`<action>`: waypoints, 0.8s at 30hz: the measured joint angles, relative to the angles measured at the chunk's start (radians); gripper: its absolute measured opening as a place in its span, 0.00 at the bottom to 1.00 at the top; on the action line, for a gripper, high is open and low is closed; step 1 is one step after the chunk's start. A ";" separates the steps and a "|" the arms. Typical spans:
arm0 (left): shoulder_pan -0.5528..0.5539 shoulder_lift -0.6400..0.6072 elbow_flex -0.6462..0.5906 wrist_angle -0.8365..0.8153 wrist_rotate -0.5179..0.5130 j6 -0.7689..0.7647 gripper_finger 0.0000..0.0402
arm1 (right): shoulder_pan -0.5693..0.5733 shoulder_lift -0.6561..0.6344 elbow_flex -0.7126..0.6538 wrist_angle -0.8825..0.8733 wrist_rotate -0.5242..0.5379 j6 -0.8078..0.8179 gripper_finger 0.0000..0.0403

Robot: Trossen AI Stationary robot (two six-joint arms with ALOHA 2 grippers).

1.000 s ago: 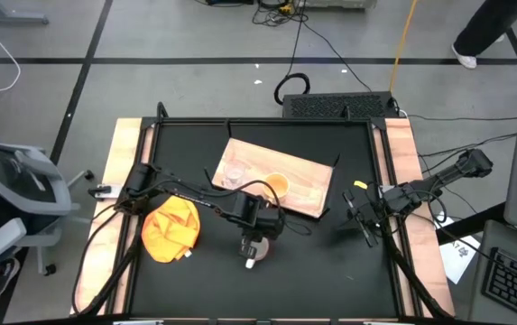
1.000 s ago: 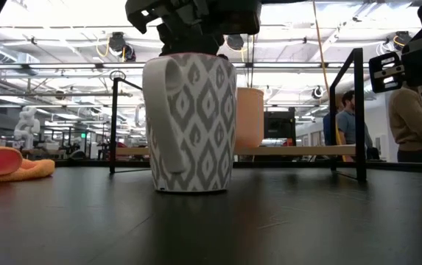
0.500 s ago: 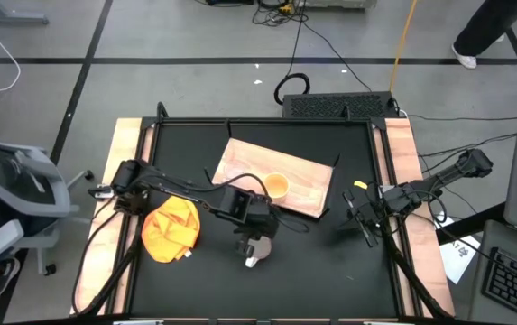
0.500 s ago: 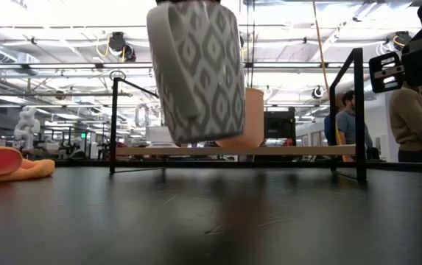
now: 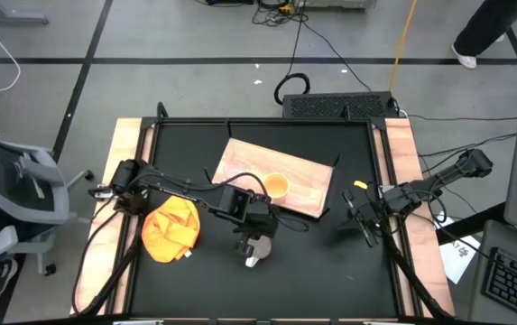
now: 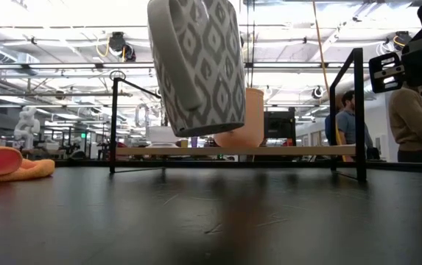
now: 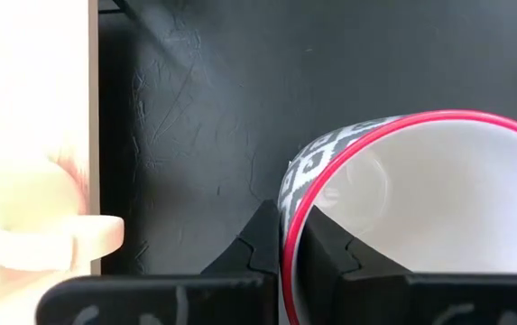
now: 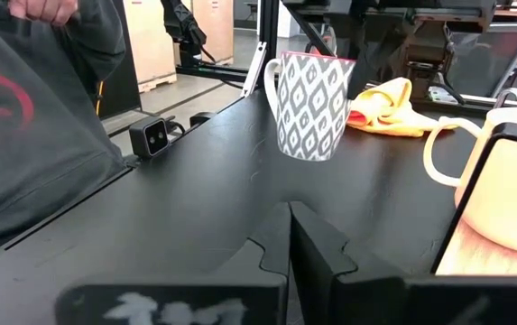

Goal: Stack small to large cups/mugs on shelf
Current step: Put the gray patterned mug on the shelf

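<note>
A white mug with a grey pattern and a red rim point(image 6: 196, 66) hangs above the black table, held by my left gripper point(image 5: 254, 246) point(image 7: 285, 253), which is shut on it. Behind it a yellow-orange mug point(image 5: 277, 186) stands upright on the light-wood shelf point(image 5: 308, 176). A clear glass cup point(image 5: 236, 170) shows faintly on the shelf's left part. My right gripper point(image 8: 290, 226) waits shut at the table's right edge point(image 5: 363, 217). My left gripper pinches the white mug's wall at the red rim point(image 7: 287, 236), with one finger inside the mug point(image 7: 330, 253) and one outside point(image 7: 256, 246). The fingers slant down from above. The mug is lifted clear of the table and tilted, its handle point(image 6: 172, 59) toward the table's near edge.
An orange-yellow cloth point(image 5: 171, 227) lies crumpled at the left, beside the left arm. A black metal frame point(image 6: 358, 110) stands round the table's far part. People stand in the room beyond the table point(image 6: 409, 118).
My left gripper has gone up with the white mug. The mug stood flat on the table and now hangs clear of it, tipped a little. In the last half second it has kept nearly still.
</note>
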 joint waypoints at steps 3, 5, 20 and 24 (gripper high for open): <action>0.000 0.000 0.000 -0.001 0.000 -0.004 0.05 | 0.000 0.000 0.000 0.000 0.000 0.000 0.00; 0.000 0.000 0.000 0.008 0.000 -0.024 0.05 | 0.000 0.000 0.000 0.000 0.000 -0.001 0.00; 0.011 0.032 0.194 -0.057 -0.001 -0.031 0.05 | 0.000 0.000 0.000 0.021 0.000 -0.011 0.00; 0.021 0.092 0.305 -0.104 -0.001 -0.002 0.05 | 0.000 0.000 0.000 0.022 0.000 -0.010 0.00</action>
